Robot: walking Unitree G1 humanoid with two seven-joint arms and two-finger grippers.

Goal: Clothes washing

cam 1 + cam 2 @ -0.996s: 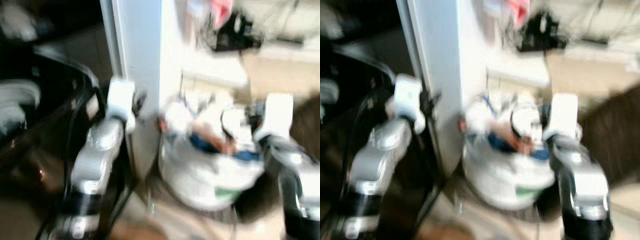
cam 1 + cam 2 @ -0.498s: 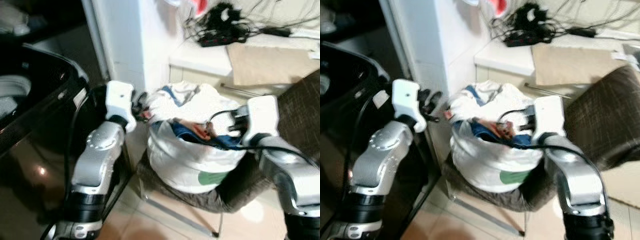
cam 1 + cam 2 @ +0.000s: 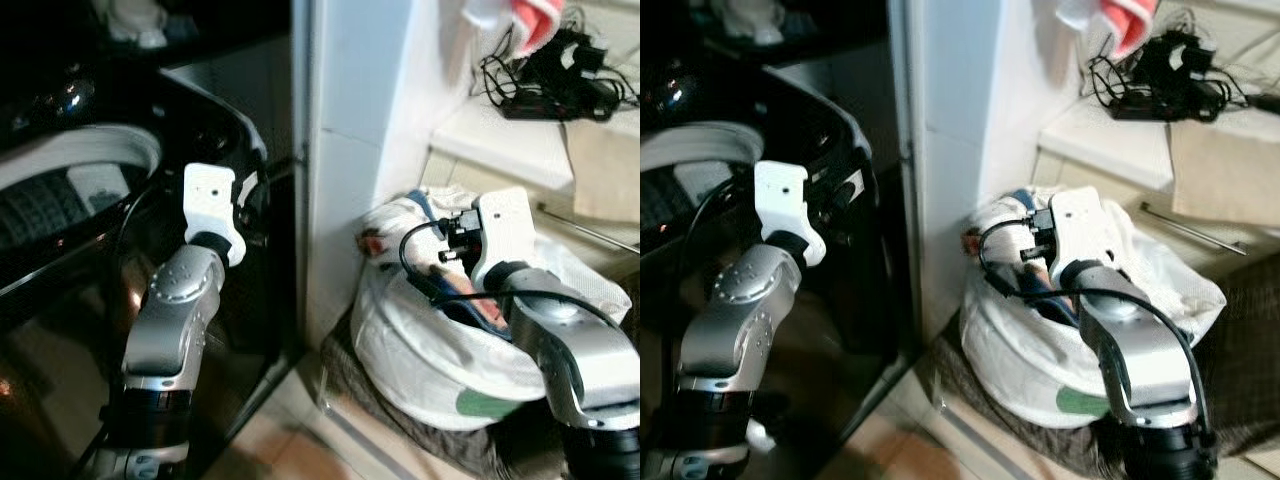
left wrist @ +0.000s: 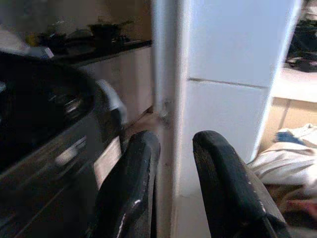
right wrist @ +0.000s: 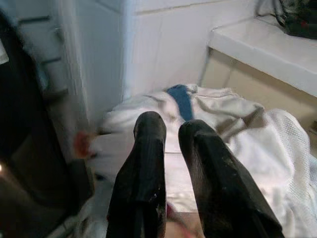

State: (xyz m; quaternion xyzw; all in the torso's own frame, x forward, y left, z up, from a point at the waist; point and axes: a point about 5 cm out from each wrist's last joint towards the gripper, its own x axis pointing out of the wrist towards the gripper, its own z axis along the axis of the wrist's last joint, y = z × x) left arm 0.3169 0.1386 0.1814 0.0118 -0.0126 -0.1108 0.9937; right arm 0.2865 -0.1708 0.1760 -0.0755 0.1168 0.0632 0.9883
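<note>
A white laundry bag (image 3: 440, 360) stuffed with clothes sits low on the right, a blue garment (image 5: 181, 99) and white cloth (image 5: 233, 124) at its top. My right gripper (image 5: 171, 126) hovers just above the pile, its black fingers (image 5: 148, 148) close together and holding nothing. To the left stands a black washing machine (image 3: 60, 300) with its grey drum rim (image 3: 90, 160) showing. In front of the machine's corner my left gripper (image 4: 176, 144) is raised, fingers close together and bare.
A white tiled pillar (image 3: 360, 150) stands between machine and bag. The bag rests on a brown seat cushion (image 3: 400, 410) with a metal frame. Behind it a white ledge (image 3: 520, 140) carries tangled black cables (image 3: 550, 85); red and white cloth (image 3: 520, 15) hangs above.
The camera has swung left, so the washing machine takes up more of the picture and the bag sits further right. Both arms keep much the same raised pose.
</note>
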